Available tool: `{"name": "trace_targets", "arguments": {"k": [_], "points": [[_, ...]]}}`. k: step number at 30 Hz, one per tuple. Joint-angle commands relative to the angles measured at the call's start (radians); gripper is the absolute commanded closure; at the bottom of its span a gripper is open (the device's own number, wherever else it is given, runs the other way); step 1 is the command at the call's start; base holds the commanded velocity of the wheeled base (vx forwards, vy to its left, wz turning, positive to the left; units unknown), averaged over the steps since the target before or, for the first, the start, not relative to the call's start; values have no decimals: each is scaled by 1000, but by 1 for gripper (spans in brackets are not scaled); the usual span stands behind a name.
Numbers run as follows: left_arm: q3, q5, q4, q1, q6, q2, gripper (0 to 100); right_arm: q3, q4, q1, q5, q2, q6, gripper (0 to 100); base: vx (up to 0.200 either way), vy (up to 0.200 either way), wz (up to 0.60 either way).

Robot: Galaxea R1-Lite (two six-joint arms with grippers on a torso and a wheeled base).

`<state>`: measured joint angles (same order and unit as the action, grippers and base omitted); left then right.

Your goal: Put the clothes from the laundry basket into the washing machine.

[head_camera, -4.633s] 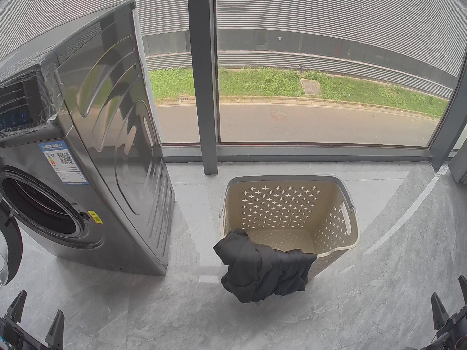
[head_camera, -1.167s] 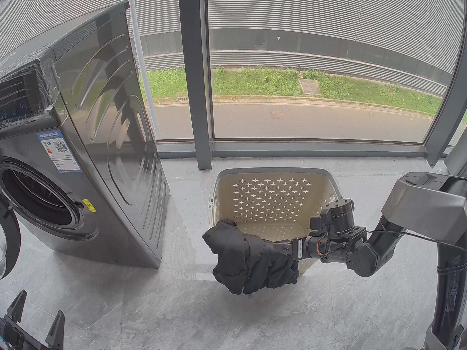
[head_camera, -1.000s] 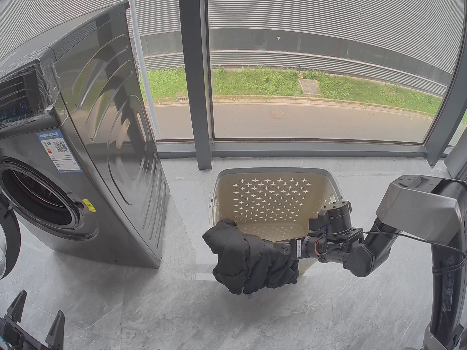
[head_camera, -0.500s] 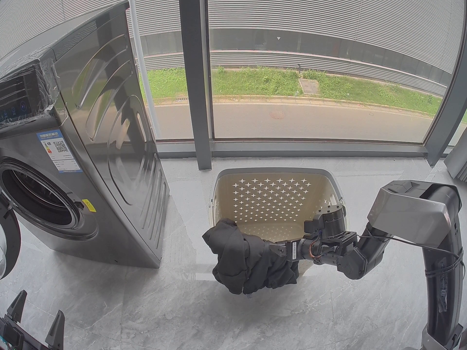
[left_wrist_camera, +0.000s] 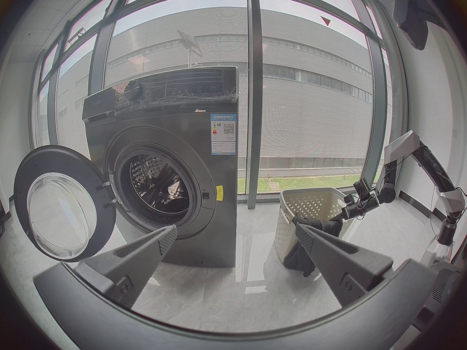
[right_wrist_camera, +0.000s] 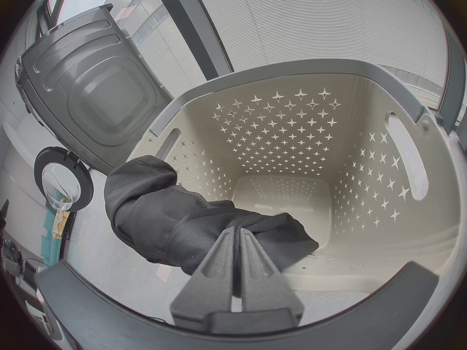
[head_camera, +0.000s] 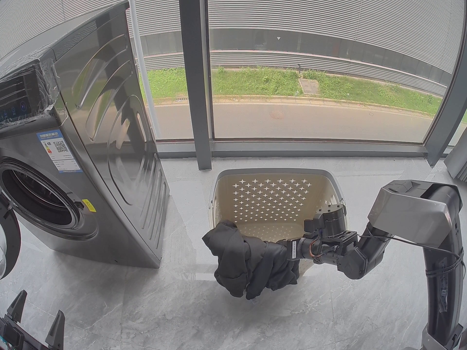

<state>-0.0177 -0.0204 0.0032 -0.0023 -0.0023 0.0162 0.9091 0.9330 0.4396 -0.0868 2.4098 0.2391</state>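
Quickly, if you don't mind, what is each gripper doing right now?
Left gripper: open, holding nothing.
Right gripper: shut on the dark garment.

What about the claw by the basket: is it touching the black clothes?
Touching. The right wrist view shows the right gripper shut on a fold of the black clothes draped over the basket.

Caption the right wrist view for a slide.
Right gripper shut on the dark garment draped over the near rim of the laundry basket.
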Motion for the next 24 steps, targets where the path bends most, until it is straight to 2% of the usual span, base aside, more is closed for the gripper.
{"name": "trace_targets", "arguments": {"k": [1, 8, 13, 14, 19, 24], "points": [[18, 0, 0, 1, -1, -16, 0, -4, 3, 2, 1, -26, 0, 100, 0, 0, 0], [18, -1, 0, -1, 1, -16, 0, -13, -5, -2, 1, -110, 9, 100, 0, 0, 0], [18, -1, 0, -1, 1, -16, 0, -98, 0, -13, 2, -120, 5, 100, 0, 0, 0], [18, -1, 1, 1, 1, -16, 0, -110, 4, -12, 2, -115, 6, 0, 0, 0, 0], [18, -1, 0, 1, 1, -16, 0, -127, 72, -10, 2, -93, 9, 0, 0, 0, 0], [18, -1, 1, -1, -1, -16, 0, -141, 75, -1, 2, -83, 2, 0, 0, 0, 0]]}}
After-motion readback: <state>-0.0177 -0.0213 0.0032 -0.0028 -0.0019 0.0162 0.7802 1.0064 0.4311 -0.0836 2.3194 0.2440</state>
